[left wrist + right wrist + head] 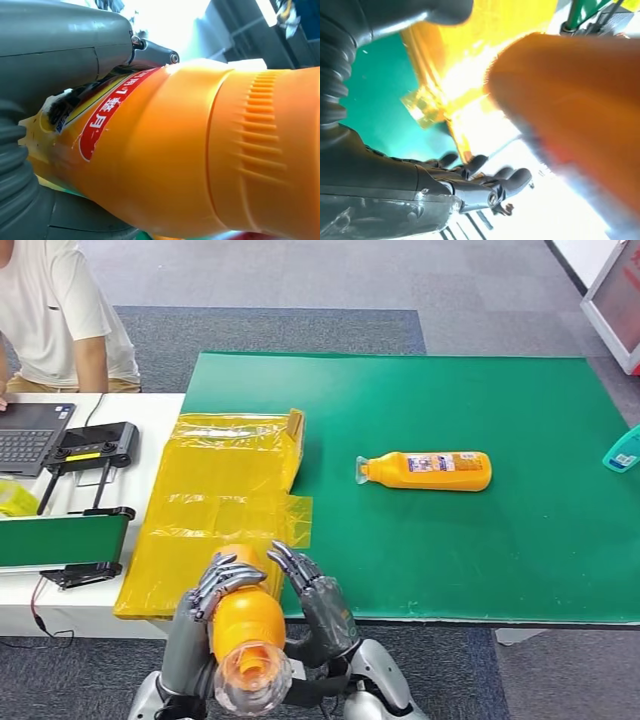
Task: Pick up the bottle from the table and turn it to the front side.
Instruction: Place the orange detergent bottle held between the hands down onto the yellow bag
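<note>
While the left hand (198,625) grips an orange bottle (247,635) close to the robot's body, the clear cap end of that bottle points back toward the head camera and the base points out toward the table. Fingers (226,575) of the left hand curl over the upper side of the bottle body. From the left wrist, the bottle (181,150) shows a red label strip with white characters and a ribbed collar near the cap; the fingers lie along the labelled side.

Right hand (321,610) sits just beside the bottle on its right, fingers spread and bent toward it. Whether they touch the bottle cannot be told from the head view. From the right wrist, the fingers (486,177) are apart with a gap between them and the blurred bottle (576,110), so this hand holds nothing.

Beyond the hands, a yellow plastic bag (219,500) lies flat across the near left edge of the green mat (490,570). Further out on the mat, a second orange bottle (426,470) lies on its side, cap pointing left, label up.

Far left: a white table (151,415) carries a laptop (30,435) and a small green conveyor (64,540); a person in a white shirt (60,310) sits behind it.
</note>
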